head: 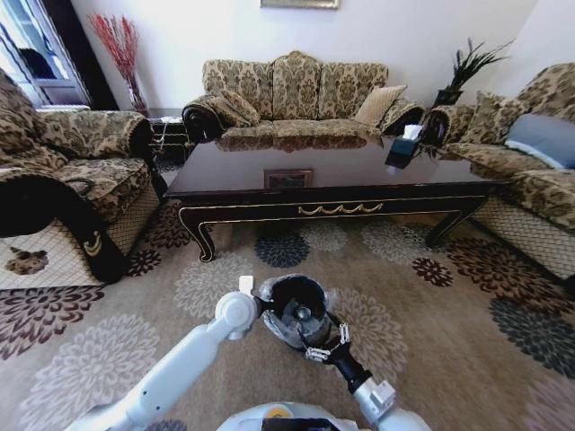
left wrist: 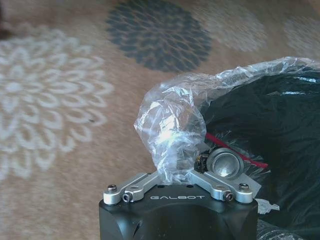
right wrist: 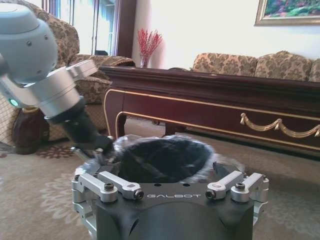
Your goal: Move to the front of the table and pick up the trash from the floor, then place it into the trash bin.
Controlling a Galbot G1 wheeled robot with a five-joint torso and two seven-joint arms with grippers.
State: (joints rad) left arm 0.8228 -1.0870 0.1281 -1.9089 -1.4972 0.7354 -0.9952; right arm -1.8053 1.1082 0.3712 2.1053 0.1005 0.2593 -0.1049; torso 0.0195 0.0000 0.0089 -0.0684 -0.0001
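So right in front of us we've got the trash bin (head: 296, 307) sitting on the floor (head: 431, 359), and both arms are crowded around it. Our left gripper (left wrist: 176, 172) is down at the bin's rim; from its wrist camera the jaws look closed onto a bunched-up fold of the clear plastic bag (left wrist: 170, 125) that lines the bin, with a small round shiny thing and a thin red strip sitting right beside the fingers, though we can't tell what those are. Our right gripper (head: 323, 346) is at the near edge of the bin, aimed at it, and its fingers are wide apart. A bit farther out, the table (head: 332, 180) stretches across the flowered carpet, with a dark tissue box (head: 402, 148) near its right end. Behind that is the patterned sofa (head: 296, 94) against the wall.
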